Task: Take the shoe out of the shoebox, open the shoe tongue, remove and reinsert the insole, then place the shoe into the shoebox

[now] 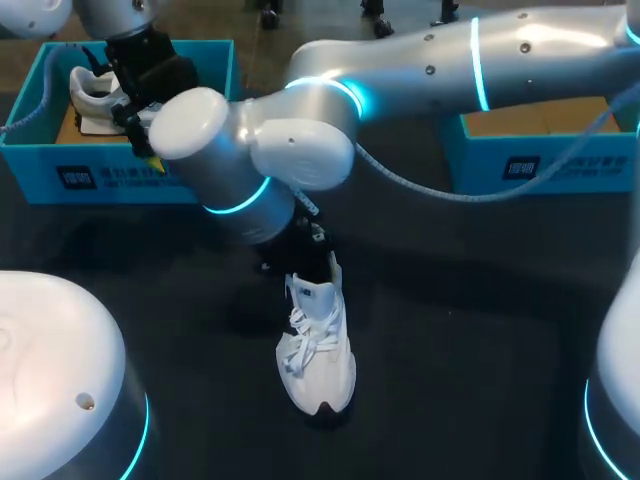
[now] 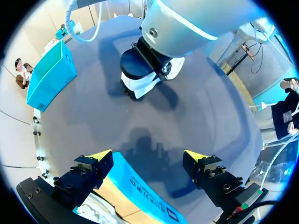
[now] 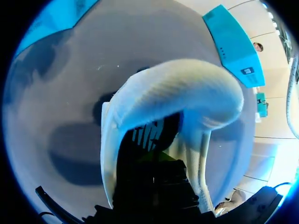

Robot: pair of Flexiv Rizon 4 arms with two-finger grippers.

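Seeing left gripper (image 2: 148,157) spread wide and empty over teal cardboard shoebox (image 2: 140,186) rim, right gripper (image 1: 312,248) sitting at heel opening of white mesh lace-up shoe (image 1: 318,350) on dark matte table (image 1: 480,330), grip hidden, cannot tell.

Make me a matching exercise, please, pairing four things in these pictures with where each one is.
Things:
1. left gripper
2. right gripper
3. laced shoe
4. other shoe

Places:
A. on the table
B. inside the blue box
C. at the laced shoe's opening
D. open, above that box's wall

Pairs: 1-D, 2-C, 3-A, 4-B.
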